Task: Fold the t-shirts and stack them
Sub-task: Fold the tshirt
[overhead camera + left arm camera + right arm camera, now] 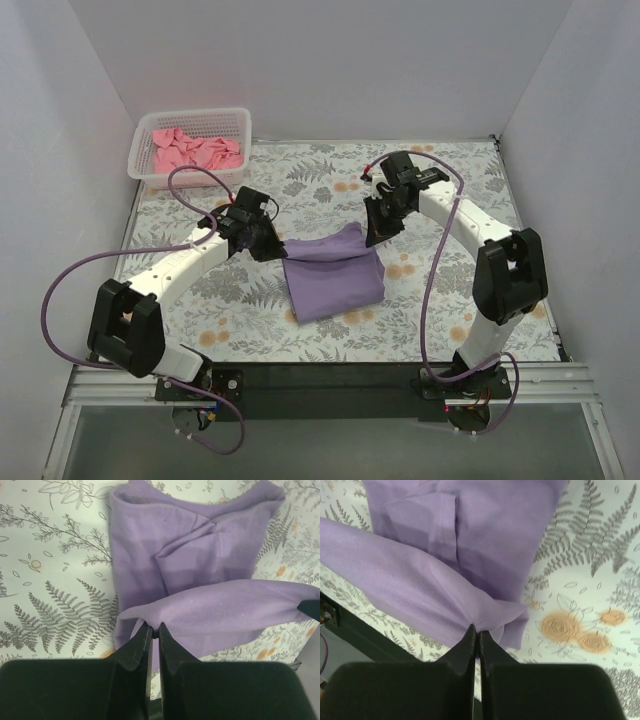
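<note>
a white plastic mesh basket (180, 177) with a rectangular rim sits beyond and to the left of the left claw (280, 250), well apart from it. a floral-patterned tablecloth (320, 180), pale with grey fern sprays and orange roses, covers the bench (330, 372) under the left claw and the right claw (368, 238). the bench's bare black edge shows on the near side of both. in the right wrist view a cluster of orange roses (575, 630) lies just right of the claw. in the left wrist view grey fern fronds (55, 610) spread to the left of the claw. plain white walls (350, 60) stand beyond and to either side of both claws.
</note>
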Motion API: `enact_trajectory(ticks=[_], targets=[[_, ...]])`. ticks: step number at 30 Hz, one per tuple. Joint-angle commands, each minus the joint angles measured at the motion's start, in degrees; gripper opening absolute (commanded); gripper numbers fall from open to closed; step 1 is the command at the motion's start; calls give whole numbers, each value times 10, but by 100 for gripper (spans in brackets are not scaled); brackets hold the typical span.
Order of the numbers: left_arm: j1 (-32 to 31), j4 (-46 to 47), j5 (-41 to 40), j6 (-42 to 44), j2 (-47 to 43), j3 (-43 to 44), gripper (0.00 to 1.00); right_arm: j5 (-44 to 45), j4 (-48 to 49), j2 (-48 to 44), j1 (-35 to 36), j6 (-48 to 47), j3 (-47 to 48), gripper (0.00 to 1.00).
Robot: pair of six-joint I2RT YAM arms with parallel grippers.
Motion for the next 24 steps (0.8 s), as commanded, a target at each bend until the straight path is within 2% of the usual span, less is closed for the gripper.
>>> enact_trajectory(ticks=[1,5,10,13,15,19,23,24], targets=[[21,37,-21,4,11,-17,0,-18,31,38,-11,-35,45,1],[31,98,-31,-2,34,-38,0,-27,53,96,-16,-40,65,1],[34,155,-61,0,82,-46,0,-25,106,126,-29,-24,44,1],[34,186,-86,-7,98,-53,0,-18,169,119,-31,-12,11,1],[33,204,-85,-4,100,-48,5,-3,201,105,-31,-1,2,5],[33,228,-78,14,89,-34,8,25,274,55,-32,29,-51,5],[33,244,-73,29,74,-32,32,60,297,12,-32,52,-79,22],[33,247,-72,29,68,-34,39,64,299,5,-32,53,-84,24]])
